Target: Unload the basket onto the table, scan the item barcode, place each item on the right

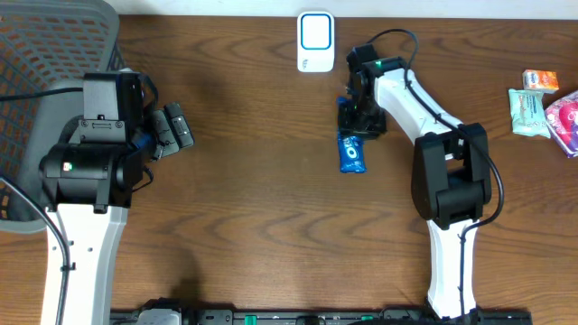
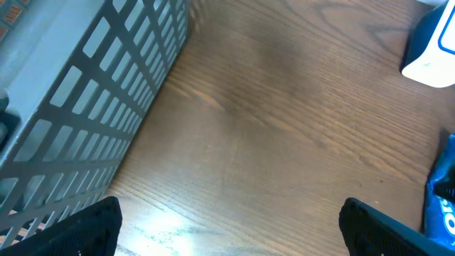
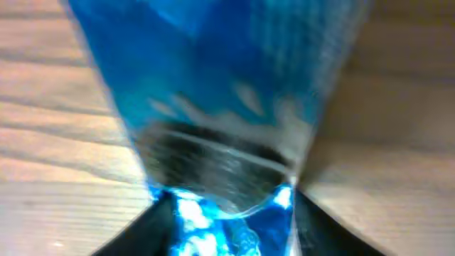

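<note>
Blue snack packet (image 1: 352, 153) lies flat on the brown wooden desk (image 1: 262, 199), right of centre, its length running far to near. It sits just on the near side of the white and blue scanner (image 1: 315, 41), apart from it.

The right arm (image 1: 424, 117) reaches in from the near right, and the right jaws stand over the packet's middle. In the right wrist view the packet (image 3: 220, 107) fills the frame between the two dark fingers (image 3: 128, 231), but the picture is blurred. Whether the right jaws clamp the packet or only straddle it cannot be told.

The left arm (image 1: 86, 171) stands at the left of the desk, well apart from the packet. The left jaws are spread wide and hold nothing.

A grey mesh basket (image 1: 54, 45) occupies the far left corner, beside the left arm. Several small snack packs (image 1: 528, 110) lie at the far right edge.
</note>
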Controlling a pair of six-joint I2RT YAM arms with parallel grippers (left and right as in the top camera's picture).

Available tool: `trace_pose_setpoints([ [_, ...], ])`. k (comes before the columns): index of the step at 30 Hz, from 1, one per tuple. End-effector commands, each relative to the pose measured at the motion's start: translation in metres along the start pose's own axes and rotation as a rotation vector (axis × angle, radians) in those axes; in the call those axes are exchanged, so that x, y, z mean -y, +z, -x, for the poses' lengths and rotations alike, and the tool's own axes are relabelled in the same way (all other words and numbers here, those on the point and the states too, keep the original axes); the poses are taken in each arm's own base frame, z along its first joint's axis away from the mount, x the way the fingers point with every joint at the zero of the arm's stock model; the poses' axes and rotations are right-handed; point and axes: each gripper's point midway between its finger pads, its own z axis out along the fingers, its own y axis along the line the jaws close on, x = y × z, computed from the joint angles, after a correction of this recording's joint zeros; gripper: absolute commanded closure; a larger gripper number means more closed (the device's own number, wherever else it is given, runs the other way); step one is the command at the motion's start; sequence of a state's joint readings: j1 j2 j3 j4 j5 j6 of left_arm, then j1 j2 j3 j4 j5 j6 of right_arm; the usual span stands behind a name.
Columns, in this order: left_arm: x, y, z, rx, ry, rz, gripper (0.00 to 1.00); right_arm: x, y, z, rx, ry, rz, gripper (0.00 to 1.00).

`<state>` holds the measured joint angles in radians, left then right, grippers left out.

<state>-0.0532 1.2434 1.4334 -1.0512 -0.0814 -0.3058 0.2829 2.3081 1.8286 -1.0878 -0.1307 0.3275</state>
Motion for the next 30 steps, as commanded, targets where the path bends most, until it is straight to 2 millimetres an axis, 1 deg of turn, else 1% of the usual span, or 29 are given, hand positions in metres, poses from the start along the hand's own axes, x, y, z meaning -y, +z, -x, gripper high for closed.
trace_pose_setpoints([
  [1,-0.002,-0.002,0.003,0.008,0.010,0.009,0.02,0.009,-0.039,0.007,0.069,-0.001,-0.042,0.41],
  [3,-0.002,-0.002,0.003,0.008,0.010,0.009,0.02,0.006,-0.056,0.007,0.093,-0.010,-0.034,0.38],
  [5,-0.002,-0.002,0.003,0.008,0.010,0.009,0.02,0.004,-0.067,0.003,0.103,-0.021,-0.031,0.32],
  [6,-0.002,-0.002,0.003,0.008,0.010,0.009,0.02,0.003,-0.071,0.001,0.103,-0.030,-0.031,0.30],
  [7,-0.002,-0.002,0.003,0.008,0.010,0.009,0.02,0.003,-0.073,-0.002,0.097,-0.034,-0.032,0.28],
  [9,-0.002,-0.002,0.003,0.008,0.010,0.009,0.02,0.000,-0.072,-0.010,0.066,-0.041,-0.030,0.21],
  [12,-0.002,-0.002,0.003,0.008,0.010,0.009,0.02,-0.003,-0.064,-0.026,0.009,-0.055,-0.039,0.17],
  [14,-0.002,-0.002,0.003,0.008,0.010,0.009,0.02,-0.006,-0.059,-0.035,-0.021,-0.077,-0.050,0.18],
  [16,-0.002,-0.002,0.003,0.008,0.010,0.009,0.02,-0.009,-0.054,-0.043,-0.042,-0.093,-0.067,0.24],
  [17,-0.002,-0.002,0.003,0.008,0.010,0.009,0.02,-0.011,-0.051,-0.046,-0.047,-0.101,-0.073,0.31],
  [18,-0.002,-0.002,0.003,0.008,0.010,0.009,0.02,-0.012,-0.048,-0.048,-0.050,-0.109,-0.082,0.50],
  [19,-0.002,-0.002,0.003,0.008,0.010,0.009,0.02,-0.012,-0.045,-0.049,-0.049,-0.111,-0.092,0.65],
  [20,-0.002,-0.002,0.003,0.008,0.010,0.009,0.02,-0.011,-0.040,-0.051,-0.049,-0.109,-0.110,0.83],
  [21,-0.002,-0.002,0.003,0.008,0.010,0.009,0.02,-0.010,-0.036,-0.053,-0.048,-0.100,-0.123,0.96],
  [22,-0.002,-0.002,0.003,0.008,0.010,0.009,0.02,-0.009,-0.032,-0.054,-0.047,-0.089,-0.131,0.98],
  [27,-0.002,-0.002,0.003,0.008,0.010,0.009,0.02,-0.004,-0.004,-0.055,-0.030,-0.078,-0.126,0.98],
  [30,-0.002,-0.002,0.003,0.008,0.010,0.009,0.02,0.000,0.009,-0.060,-0.035,-0.067,-0.128,0.99],
])
